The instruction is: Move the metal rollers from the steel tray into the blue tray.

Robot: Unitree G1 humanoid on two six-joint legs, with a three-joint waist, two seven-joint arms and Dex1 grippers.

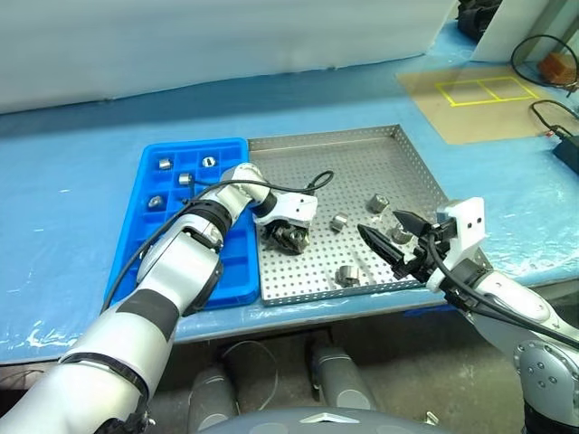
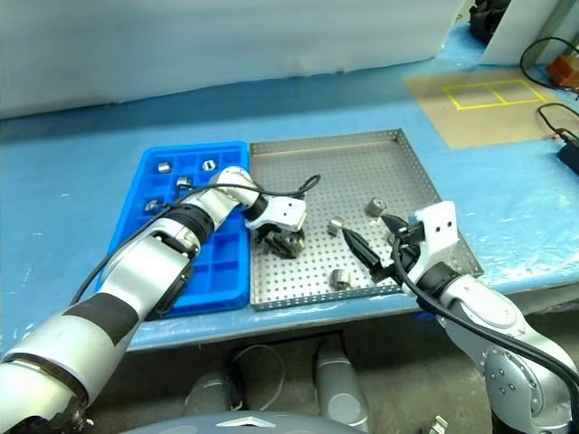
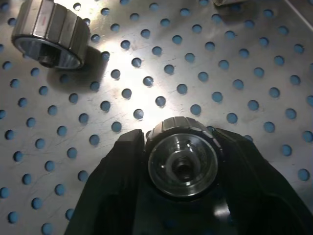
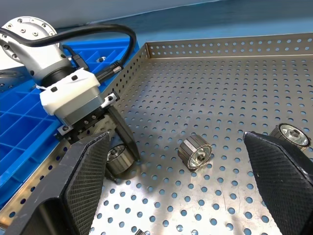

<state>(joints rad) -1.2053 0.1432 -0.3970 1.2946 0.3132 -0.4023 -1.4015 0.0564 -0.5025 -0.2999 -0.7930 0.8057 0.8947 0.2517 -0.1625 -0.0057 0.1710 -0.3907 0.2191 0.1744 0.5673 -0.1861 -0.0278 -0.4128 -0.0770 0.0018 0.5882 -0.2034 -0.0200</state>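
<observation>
**Left hand clamps a roller on the steel tray**

The left hand [image 1: 288,237] reaches down onto the steel tray [image 1: 362,145] near its edge beside the blue tray [image 1: 154,154], its fingers [image 3: 122,166] closed around one metal roller [image 3: 182,164] that sits on the perforated floor. Other rollers [image 1: 339,222] lie loose nearby on the steel tray; four rollers [image 1: 165,164] occupy blue tray compartments. The right hand [image 1: 391,237] hovers over the steel tray's near right corner, fingers spread wide, holding nothing.
</observation>
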